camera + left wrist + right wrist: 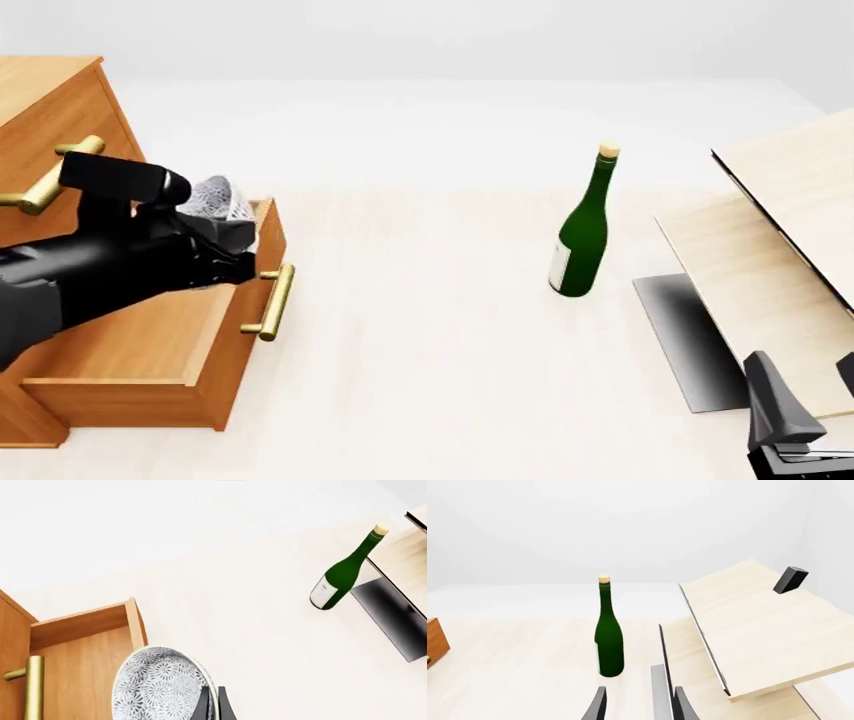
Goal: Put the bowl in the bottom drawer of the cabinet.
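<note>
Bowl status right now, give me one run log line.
left claw: shut on bowl | over open bottom drawer | right claw: open, idle

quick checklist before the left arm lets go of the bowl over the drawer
1. Bottom drawer pulled open: ok.
2. Bowl held at its rim by the left end effector: ok.
3. Bowl above the drawer's inside, not past its side wall: cannot tell; in the left wrist view part of the bowl overlaps the wall.
4. Bowl level: not ok, it looks tilted.
5. Bottle upright and away from the cabinet: ok.
6. Right end effector far from the drawer: ok.
</note>
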You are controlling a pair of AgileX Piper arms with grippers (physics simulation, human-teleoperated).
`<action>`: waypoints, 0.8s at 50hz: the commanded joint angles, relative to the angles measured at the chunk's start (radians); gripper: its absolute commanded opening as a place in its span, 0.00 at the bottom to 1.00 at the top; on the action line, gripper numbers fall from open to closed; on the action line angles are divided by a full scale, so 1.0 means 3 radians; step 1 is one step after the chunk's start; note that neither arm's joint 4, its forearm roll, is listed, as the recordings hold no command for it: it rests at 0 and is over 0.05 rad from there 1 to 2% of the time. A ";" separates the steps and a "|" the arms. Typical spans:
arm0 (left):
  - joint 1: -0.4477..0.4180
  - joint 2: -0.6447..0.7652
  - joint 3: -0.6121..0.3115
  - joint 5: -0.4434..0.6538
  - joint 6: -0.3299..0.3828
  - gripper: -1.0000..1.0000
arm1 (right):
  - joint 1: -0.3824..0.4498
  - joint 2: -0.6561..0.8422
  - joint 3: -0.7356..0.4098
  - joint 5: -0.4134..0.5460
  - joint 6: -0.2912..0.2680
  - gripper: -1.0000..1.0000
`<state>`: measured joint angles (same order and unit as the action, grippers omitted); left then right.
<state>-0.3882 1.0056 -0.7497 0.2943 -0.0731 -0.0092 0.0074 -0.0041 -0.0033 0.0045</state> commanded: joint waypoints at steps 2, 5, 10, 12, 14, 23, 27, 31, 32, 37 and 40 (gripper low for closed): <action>0.0145 -0.0181 0.0136 -0.0013 -0.0032 0.00 | 0.0000 0.0001 0.0000 0.0000 0.0000 1.00; 0.0196 -0.0249 0.0075 0.0105 -0.0028 0.00 | 0.0000 0.0000 0.0000 0.0000 0.0000 1.00; 0.0307 -0.0312 0.0186 0.0041 -0.0036 0.00 | -0.0001 0.0000 0.0000 0.0000 -0.0001 1.00; 0.0320 -0.0292 0.0238 -0.0010 -0.0037 0.00 | -0.0001 0.0000 0.0000 0.0000 0.0001 1.00; 0.0319 -0.0282 0.0247 -0.0025 -0.0049 0.00 | 0.0000 0.0000 0.0000 0.0000 0.0000 1.00; 0.0408 -0.0228 0.0343 -0.0116 -0.0031 0.00 | 0.0000 0.0000 0.0000 0.0000 0.0000 1.00; 0.0453 -0.0261 0.0273 0.0009 -0.0025 0.00 | 0.0000 0.0000 0.0000 0.0000 0.0000 1.00; 0.0513 -0.0267 0.0187 0.0086 0.0002 0.00 | 0.0000 0.0000 0.0000 0.0000 0.0000 1.00; 0.0514 -0.0256 0.0246 0.0021 -0.0004 0.00 | 0.0000 0.0000 0.0000 0.0000 -0.0001 1.00; 0.0553 -0.0227 0.0337 -0.0093 0.0008 0.00 | 0.0000 0.0000 0.0000 0.0000 0.0000 1.00; 0.0593 -0.0177 0.0425 -0.0225 0.0023 0.00 | -0.0001 0.0000 0.0000 0.0000 0.0000 1.00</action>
<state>-0.2411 0.9382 -0.6538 0.2753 -0.0784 -0.0093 0.0074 -0.0041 -0.0033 0.0045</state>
